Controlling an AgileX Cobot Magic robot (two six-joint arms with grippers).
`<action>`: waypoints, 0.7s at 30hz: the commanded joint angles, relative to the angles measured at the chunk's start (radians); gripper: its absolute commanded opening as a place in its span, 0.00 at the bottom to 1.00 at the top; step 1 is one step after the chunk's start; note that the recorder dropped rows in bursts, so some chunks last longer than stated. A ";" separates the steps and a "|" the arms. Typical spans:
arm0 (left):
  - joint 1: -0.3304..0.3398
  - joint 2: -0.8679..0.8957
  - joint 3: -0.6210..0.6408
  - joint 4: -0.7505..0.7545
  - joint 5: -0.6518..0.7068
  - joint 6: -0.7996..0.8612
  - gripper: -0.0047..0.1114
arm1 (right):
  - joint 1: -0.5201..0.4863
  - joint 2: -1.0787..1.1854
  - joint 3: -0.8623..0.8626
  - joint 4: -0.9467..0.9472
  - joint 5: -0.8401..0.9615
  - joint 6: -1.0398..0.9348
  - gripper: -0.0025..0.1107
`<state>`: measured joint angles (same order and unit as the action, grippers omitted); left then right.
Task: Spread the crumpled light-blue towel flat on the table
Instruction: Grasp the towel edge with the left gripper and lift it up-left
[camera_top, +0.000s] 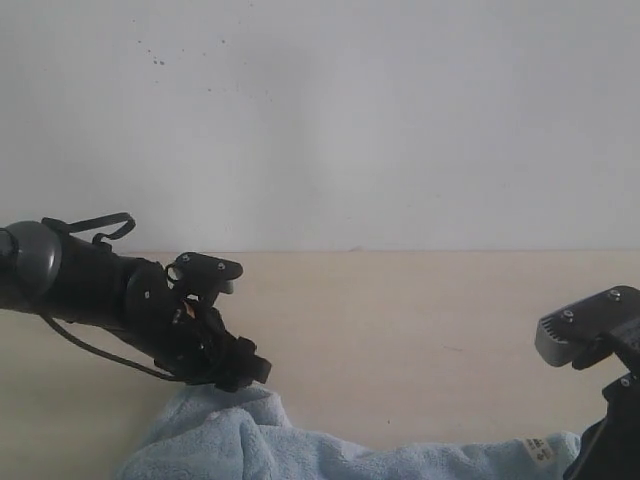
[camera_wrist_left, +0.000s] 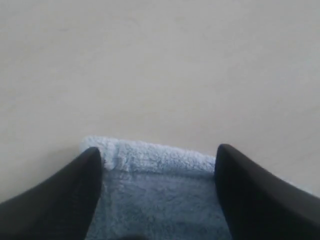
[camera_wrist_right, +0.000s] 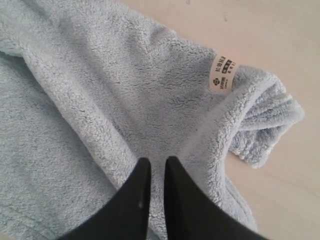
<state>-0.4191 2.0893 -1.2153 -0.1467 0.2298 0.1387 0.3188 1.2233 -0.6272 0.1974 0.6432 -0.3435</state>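
Note:
The pale light-blue towel (camera_top: 300, 450) lies rumpled along the front of the beige table (camera_top: 400, 330). My left gripper (camera_top: 255, 372) is low at the towel's left hump. In the left wrist view it (camera_wrist_left: 157, 155) is open, its black fingers (camera_wrist_left: 75, 190) wide apart with the towel's hemmed edge (camera_wrist_left: 160, 200) lying between them. In the right wrist view my right gripper (camera_wrist_right: 155, 162) is closed to a narrow slit, empty above the towel (camera_wrist_right: 100, 100) near the hem and white label (camera_wrist_right: 223, 74). A bunched corner (camera_wrist_right: 270, 120) lies beyond it.
The white wall (camera_top: 320, 120) with small dark specks stands behind the table. Bare tabletop (camera_wrist_left: 150, 60) stretches beyond the towel's edge. My right arm (camera_top: 600, 335) stands at the right edge over the towel's end with the label (camera_top: 538, 450).

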 joint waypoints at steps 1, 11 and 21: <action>0.001 0.040 -0.005 0.002 0.032 -0.038 0.57 | 0.000 -0.005 -0.006 0.001 0.004 -0.009 0.12; 0.001 0.090 -0.005 0.016 0.034 -0.057 0.09 | 0.000 -0.005 -0.006 0.003 0.006 -0.009 0.12; 0.005 -0.276 -0.005 0.069 0.001 -0.055 0.10 | 0.000 -0.005 -0.006 -0.005 -0.077 -0.009 0.12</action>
<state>-0.4132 1.9499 -1.2161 -0.0925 0.2340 0.0936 0.3188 1.2233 -0.6272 0.1992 0.6224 -0.3459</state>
